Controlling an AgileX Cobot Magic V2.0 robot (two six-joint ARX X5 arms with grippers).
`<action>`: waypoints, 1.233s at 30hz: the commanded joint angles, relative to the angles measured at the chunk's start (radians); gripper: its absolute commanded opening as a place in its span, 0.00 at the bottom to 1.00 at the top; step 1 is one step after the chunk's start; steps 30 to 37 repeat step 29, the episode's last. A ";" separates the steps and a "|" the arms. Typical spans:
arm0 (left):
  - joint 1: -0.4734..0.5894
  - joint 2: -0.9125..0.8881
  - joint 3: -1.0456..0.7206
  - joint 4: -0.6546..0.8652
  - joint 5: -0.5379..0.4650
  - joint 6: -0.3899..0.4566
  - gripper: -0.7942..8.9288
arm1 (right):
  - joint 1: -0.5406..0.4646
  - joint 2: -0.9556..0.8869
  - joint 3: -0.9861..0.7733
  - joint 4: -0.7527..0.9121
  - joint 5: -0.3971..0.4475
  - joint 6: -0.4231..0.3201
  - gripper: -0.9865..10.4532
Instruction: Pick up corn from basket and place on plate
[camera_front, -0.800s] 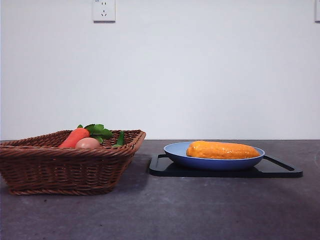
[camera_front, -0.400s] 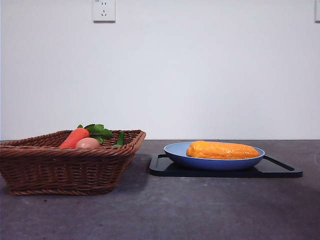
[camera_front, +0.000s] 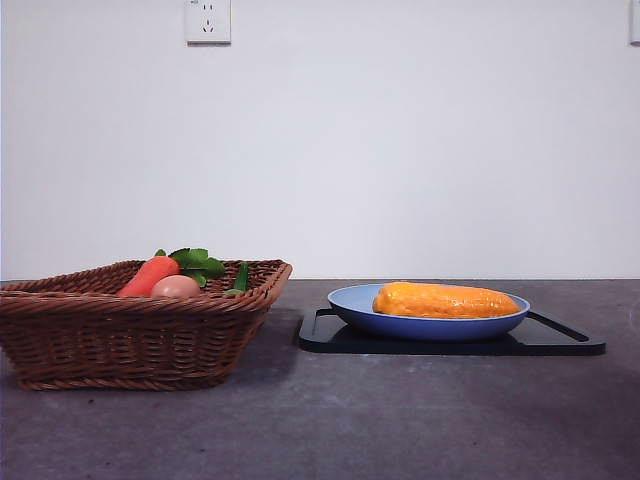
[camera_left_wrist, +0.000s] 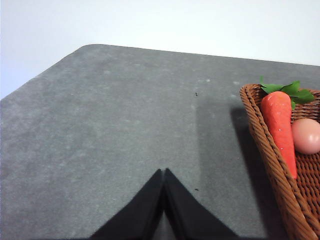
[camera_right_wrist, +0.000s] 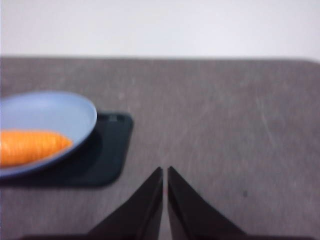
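The yellow-orange corn (camera_front: 445, 300) lies lengthwise on the light-blue plate (camera_front: 352, 303) at the right of the table; its tapered end (camera_right_wrist: 35, 146) also shows on the plate (camera_right_wrist: 55, 112) in the right wrist view. The brown wicker basket (camera_front: 130, 335) stands at the left. My left gripper (camera_left_wrist: 164, 172) is shut and empty over bare table beside the basket's rim (camera_left_wrist: 265, 150). My right gripper (camera_right_wrist: 165, 171) is shut and empty over bare table, apart from the plate. Neither arm shows in the front view.
A carrot (camera_front: 148, 275) with green leaves (camera_front: 197, 262) and a pinkish-brown ball (camera_front: 176, 287) lie in the basket. A flat black tray (camera_front: 560, 342) sits under the plate. A wall socket (camera_front: 207, 21) is on the white wall behind.
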 joint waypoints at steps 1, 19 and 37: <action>0.001 -0.001 -0.027 -0.007 0.001 -0.008 0.09 | -0.002 -0.002 -0.006 -0.017 0.003 -0.004 0.09; 0.001 -0.001 -0.027 -0.007 0.001 -0.008 0.09 | -0.002 -0.002 -0.005 -0.002 0.004 -0.004 0.09; 0.001 -0.001 -0.027 -0.007 0.001 -0.008 0.09 | -0.002 -0.002 -0.005 -0.002 0.004 -0.004 0.09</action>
